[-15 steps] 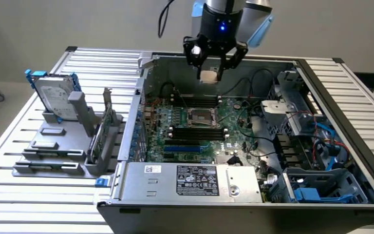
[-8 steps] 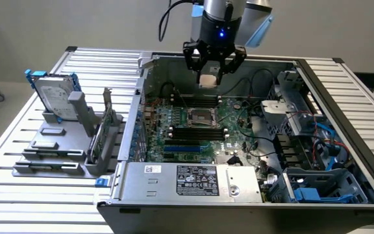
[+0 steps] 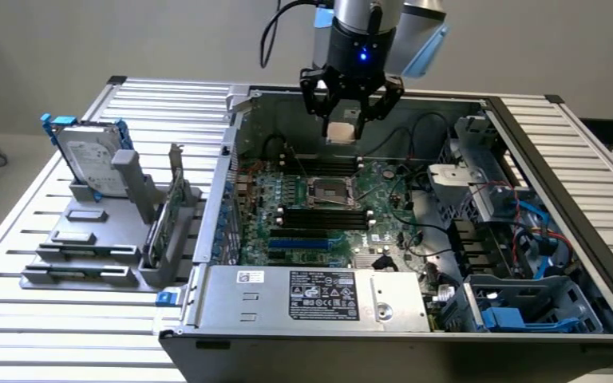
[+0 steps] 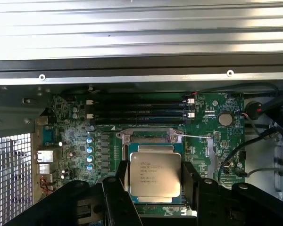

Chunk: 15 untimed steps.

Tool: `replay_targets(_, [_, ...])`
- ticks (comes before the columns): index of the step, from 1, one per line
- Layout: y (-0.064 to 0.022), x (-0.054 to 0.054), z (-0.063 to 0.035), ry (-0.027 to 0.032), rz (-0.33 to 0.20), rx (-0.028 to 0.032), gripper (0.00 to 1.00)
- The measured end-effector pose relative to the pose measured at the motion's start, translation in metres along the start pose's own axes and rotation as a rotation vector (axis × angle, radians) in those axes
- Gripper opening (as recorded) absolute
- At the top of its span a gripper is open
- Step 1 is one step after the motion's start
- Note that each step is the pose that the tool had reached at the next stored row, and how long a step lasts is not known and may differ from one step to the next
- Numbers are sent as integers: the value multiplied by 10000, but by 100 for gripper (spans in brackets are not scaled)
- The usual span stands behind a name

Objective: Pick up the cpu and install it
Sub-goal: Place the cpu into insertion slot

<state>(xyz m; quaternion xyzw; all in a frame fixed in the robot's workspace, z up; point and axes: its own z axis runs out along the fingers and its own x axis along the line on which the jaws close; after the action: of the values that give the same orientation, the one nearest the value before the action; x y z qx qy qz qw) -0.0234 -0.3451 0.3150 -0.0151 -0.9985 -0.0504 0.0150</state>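
The black claw (image 3: 347,118) grips the small flat silver square cpu (image 4: 154,174) high over the dark metal-framed socket (image 3: 331,190), and any skew could seat it crooked.

Black end effector (image 3: 345,121), with a small blue light (image 3: 363,56) glowing on the housing above it. Dull silver square metal-topped cpu (image 4: 154,175), faint dark lines of print across its top. Green motherboard circuit board (image 3: 386,191): black memory slots (image 4: 139,110), a column of blue-topped capacitors (image 4: 89,153), a silver coin cell (image 4: 225,118). Silver rectangular hard drive (image 3: 88,155) with blue brackets. Grey plastic rack (image 3: 83,239). Pale silver-white surface (image 3: 29,319), ribbed in parallel slats. Grey metal computer case (image 3: 219,191). Silver power supply box (image 3: 269,299) with a black-and-white label. Blue plastic drive bay (image 3: 530,317).
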Motion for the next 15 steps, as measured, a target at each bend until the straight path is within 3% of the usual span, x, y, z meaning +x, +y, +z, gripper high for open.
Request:
replay_targets(8, [-1,5,11,-3,8,-2,55])
replay_targets(15, [-4,21,33,-90,896,-27,55])
